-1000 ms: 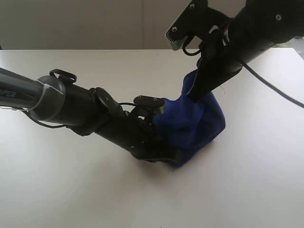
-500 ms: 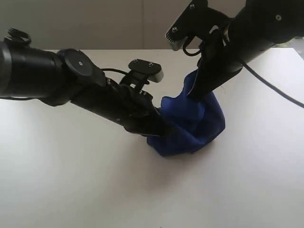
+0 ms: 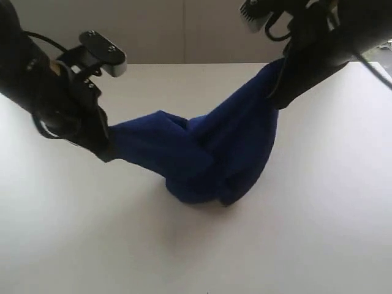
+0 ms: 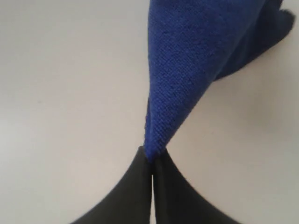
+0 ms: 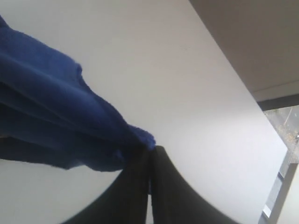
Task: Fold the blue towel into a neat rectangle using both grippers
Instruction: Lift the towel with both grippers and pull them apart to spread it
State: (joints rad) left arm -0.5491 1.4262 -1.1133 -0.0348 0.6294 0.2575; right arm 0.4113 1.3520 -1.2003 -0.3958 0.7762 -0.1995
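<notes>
The blue towel [image 3: 202,147] hangs stretched between both arms above the white table [image 3: 318,233], its bunched middle sagging down to the surface. My left gripper [image 3: 109,144] is shut on one end of it at the left; in the left wrist view the cloth [image 4: 187,65] tapers to a point pinched between the black fingers [image 4: 135,191]. My right gripper [image 3: 274,92] is shut on the other end, held higher at the right; the right wrist view shows the towel [image 5: 56,121] caught at the fingertips [image 5: 161,186]. No white label shows.
The white table stretches out on all sides of the towel. A pale wall [image 3: 184,30] runs behind the table's far edge. A window edge [image 5: 285,154] shows past the table in the right wrist view.
The left arm has pulled back to the left and up with one towel end, drawing the bunched cloth out into a long span. The right gripper has risen slightly with its end.
</notes>
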